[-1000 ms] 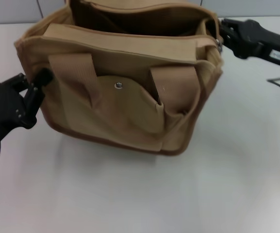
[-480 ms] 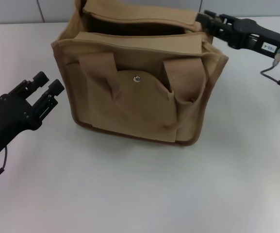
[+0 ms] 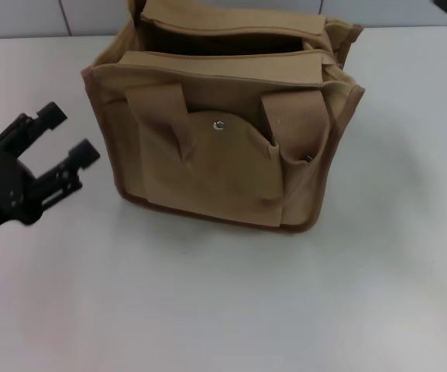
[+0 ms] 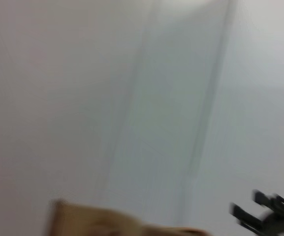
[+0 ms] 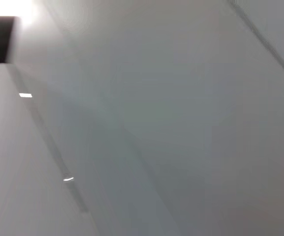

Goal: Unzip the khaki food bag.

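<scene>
Khaki food bag (image 3: 223, 132) stands upright at 12 o'clock on the white surface (image 3: 231, 302), top gaping open. Left end effector (image 3: 60, 155), released, hangs at 9 o'clock, apart from it. Right end effector is just visible at the top right corner. Judgement: unzipping appears complete; withdraw without snagging the handles.

plain white table (image 3: 231, 310), pale panelled wall (image 3: 22, 17) behind.

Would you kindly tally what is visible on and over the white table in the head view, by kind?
Khaki food bag: 1, top open
Webbing handles on its front: 2
Metal snap: 1
Left gripper: 1, open, beside the bag
Right gripper: 1, partly in the head view
Total: 6
</scene>
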Available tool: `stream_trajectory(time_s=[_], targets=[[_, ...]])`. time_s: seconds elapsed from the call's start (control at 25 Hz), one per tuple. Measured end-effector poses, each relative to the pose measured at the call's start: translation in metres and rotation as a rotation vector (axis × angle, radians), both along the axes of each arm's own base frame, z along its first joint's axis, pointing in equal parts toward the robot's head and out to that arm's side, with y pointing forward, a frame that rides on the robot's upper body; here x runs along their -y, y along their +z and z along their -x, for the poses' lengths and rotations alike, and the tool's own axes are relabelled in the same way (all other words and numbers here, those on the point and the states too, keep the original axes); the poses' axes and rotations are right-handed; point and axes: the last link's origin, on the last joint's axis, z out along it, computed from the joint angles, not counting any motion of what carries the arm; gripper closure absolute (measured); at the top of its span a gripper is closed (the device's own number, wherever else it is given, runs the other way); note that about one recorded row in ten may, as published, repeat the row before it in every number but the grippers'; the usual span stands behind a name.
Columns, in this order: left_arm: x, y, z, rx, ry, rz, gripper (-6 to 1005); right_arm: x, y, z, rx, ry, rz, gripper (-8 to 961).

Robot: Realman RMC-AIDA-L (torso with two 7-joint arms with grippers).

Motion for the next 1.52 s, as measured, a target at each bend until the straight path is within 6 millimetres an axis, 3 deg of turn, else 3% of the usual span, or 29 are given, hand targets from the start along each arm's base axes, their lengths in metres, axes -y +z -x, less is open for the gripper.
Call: stream_trajectory(time_s=[0.12,0.32,0.48,0.64,0.92,1.52], targets=[[0.007,0.012,-0.009,-0.057,-0.167,0.095,197,0.022,0.001,0.007,0.060,0.167,0.014,298],[0.011,0.020,-0.016,-0.132,-0.286,0.223,165,0.057,-0.033,0.017,0.261,0.463,0.168,238],[0.010,0.018,-0.018,-0.172,-0.313,0.299,165,0.068,-0.063,0.017,0.323,0.506,0.274,198],[0.010,0.014,-0.018,-0.200,-0.331,0.357,165,0.075,-0.079,0.016,0.316,0.522,0.294,159],[0.011,0.010,-0.020,-0.220,-0.353,0.398,165,0.078,-0.081,0.015,0.310,0.522,0.286,115],[0.010,0.011,-0.020,-0.220,-0.352,0.407,165,0.077,-0.081,0.015,0.310,0.524,0.288,115]])
